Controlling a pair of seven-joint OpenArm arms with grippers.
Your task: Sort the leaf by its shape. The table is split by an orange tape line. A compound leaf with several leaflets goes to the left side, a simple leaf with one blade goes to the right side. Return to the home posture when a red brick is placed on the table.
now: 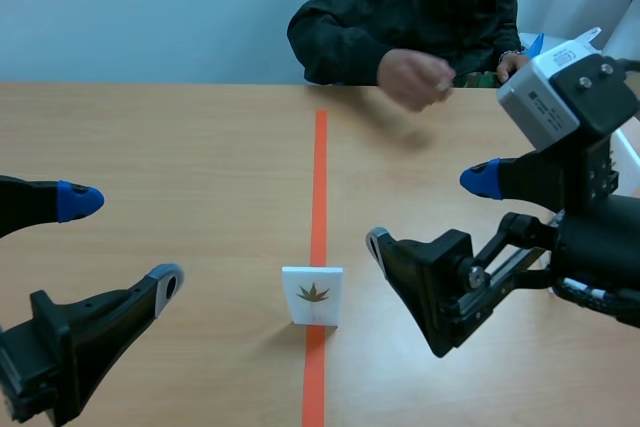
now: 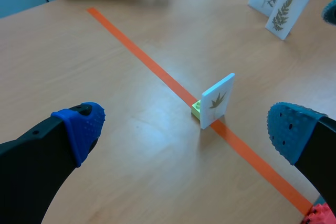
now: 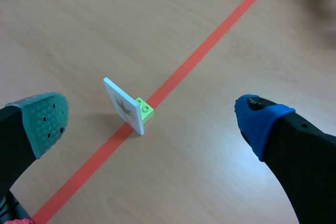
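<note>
- Table point(image 1: 180, 147) first: the orange tape line point(image 1: 320, 177) splits it down the middle, and a person point(image 1: 420, 7) sits at the far edge with a hand point(image 1: 410, 79) over the right half.
- Left gripper point(image 1: 122, 242) hovers low over the left half with its fingers spread wide and nothing between them.
- Right gripper point(image 1: 430, 212) hangs over the right half, closer to the tape, its fingers likewise spread and empty.
- Two fern-like cards point(image 2: 283, 6) stand well beyond the tape on the right half. I cannot tell whether they are already sorted or waiting.
- Leaf card point(image 1: 312, 295) stands upright right on the tape, between my two grippers and touched by neither, so I judge this sort not yet started.
- Its leaf shows several pointed parts fanning from one spot. I lean towards compound, meaning the left side, though the print is small.
- Green brick point(image 2: 196, 109) props the card from behind.
- I make out no red brick on the tabletop, so sorting is what is left, not the home posture.
</note>
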